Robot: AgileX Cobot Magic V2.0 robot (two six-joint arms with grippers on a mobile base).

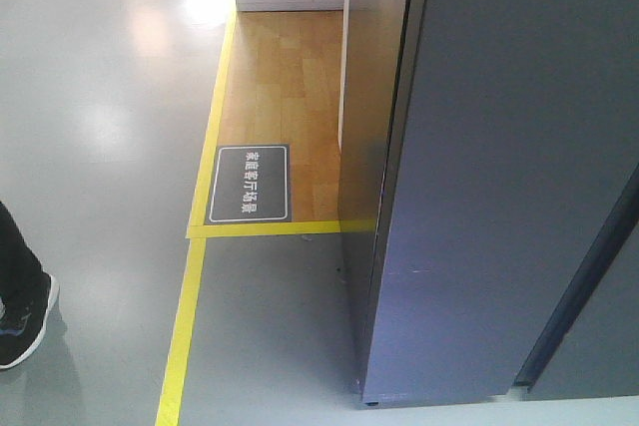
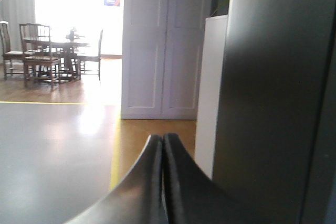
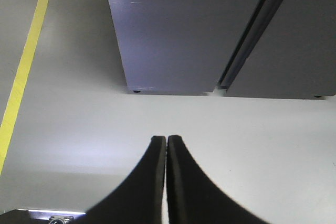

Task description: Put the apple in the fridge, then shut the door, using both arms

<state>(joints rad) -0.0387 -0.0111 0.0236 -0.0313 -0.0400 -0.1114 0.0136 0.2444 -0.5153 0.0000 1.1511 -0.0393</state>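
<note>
With both the left gripper (image 2: 162, 139) and right gripper (image 3: 166, 140) pinched empty and no apple in view, the fridge (image 1: 499, 177) at frame right looks shut, so the task seems finished or unstarted.

The fridge (image 1: 499, 197), tall and dark grey, stands upright on the grey floor, filling the front view from 12 to 5 o'clock. Its door (image 3: 173, 30) is closed, a dark seam separating it from the neighbouring panel.
</note>
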